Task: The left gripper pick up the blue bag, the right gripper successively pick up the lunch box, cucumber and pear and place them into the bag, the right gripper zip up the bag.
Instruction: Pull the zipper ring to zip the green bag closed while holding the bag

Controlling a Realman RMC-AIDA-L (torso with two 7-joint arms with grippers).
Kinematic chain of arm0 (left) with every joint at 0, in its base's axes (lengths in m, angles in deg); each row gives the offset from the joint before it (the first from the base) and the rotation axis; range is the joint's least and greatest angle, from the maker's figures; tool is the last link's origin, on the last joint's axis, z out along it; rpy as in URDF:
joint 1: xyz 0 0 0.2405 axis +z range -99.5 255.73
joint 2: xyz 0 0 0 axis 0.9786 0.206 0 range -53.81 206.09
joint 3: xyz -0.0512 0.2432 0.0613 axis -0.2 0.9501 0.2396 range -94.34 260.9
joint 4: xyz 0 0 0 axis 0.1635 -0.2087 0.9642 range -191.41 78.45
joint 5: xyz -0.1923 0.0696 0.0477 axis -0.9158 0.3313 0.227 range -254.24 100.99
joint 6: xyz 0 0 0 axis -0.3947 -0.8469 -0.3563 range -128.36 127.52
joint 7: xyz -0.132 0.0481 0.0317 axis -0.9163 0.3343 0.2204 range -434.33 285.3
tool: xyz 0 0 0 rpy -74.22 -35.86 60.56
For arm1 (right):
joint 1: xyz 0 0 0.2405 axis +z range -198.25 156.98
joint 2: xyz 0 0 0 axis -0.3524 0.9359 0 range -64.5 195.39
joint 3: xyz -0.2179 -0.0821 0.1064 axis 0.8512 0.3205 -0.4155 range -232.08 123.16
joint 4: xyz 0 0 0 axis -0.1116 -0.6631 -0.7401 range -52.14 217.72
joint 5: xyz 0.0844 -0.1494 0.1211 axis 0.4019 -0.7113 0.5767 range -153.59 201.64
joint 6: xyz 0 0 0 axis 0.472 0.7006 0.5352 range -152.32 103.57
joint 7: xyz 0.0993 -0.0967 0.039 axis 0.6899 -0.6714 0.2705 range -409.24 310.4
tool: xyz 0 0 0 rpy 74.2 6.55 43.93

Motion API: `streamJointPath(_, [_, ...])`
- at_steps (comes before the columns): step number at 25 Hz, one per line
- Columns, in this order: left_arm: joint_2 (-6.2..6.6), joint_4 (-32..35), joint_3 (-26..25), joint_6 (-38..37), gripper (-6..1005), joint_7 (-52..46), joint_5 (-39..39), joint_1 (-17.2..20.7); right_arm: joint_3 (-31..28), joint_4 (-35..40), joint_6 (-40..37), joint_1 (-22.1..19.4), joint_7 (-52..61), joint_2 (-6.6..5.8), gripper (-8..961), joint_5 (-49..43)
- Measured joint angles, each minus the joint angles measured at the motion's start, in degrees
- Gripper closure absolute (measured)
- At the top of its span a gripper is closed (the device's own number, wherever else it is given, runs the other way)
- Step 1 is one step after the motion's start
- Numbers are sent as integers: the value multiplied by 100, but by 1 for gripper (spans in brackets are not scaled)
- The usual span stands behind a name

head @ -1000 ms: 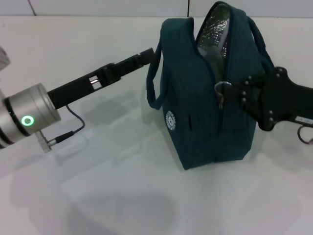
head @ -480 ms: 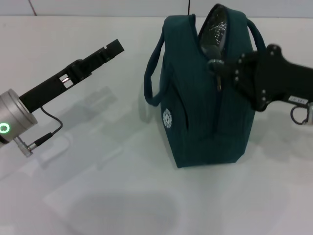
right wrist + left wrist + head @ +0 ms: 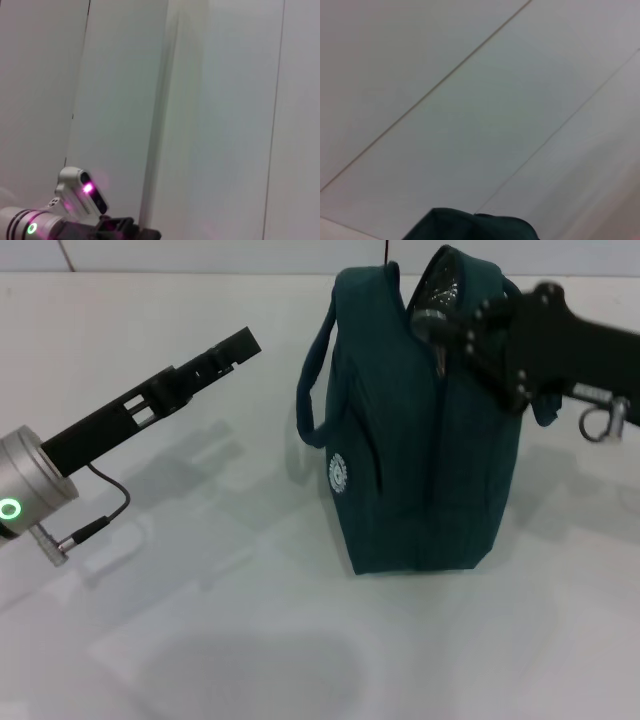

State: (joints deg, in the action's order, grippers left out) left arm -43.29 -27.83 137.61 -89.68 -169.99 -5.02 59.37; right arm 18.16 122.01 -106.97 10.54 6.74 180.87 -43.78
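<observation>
The blue bag stands upright in the middle of the white table in the head view, its near loop handle hanging free. Its zipper is drawn up most of the way, leaving a small gap of silver lining at the far top. My right gripper reaches in from the right and is shut on the silver zipper pull near the top of the bag. My left gripper hovers to the left of the bag, apart from the handle. The lunch box, cucumber and pear are hidden.
White table runs all around the bag, with its far edge behind. A corner of the bag shows in the left wrist view. In the right wrist view, the left arm shows low down before pale wall panels.
My left gripper let go of the bag's handle and drew back to the left. My right gripper slid the zipper pull up toward the far top, narrowing the opening.
</observation>
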Motion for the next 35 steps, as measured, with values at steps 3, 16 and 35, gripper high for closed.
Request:
streamJointPath(3, [5,0,-4,-77,105,101,8,14,4,3,31,154,-6,15,936,15])
streamJointPath(16, [-3,1,43,-109,107,220,140,143,175,-106,150,442,-20,57,936,38])
streamJointPath(35, [-28,-269,258,22,110,805,478,-236,551,-139,227,671,-27,78,936,133])
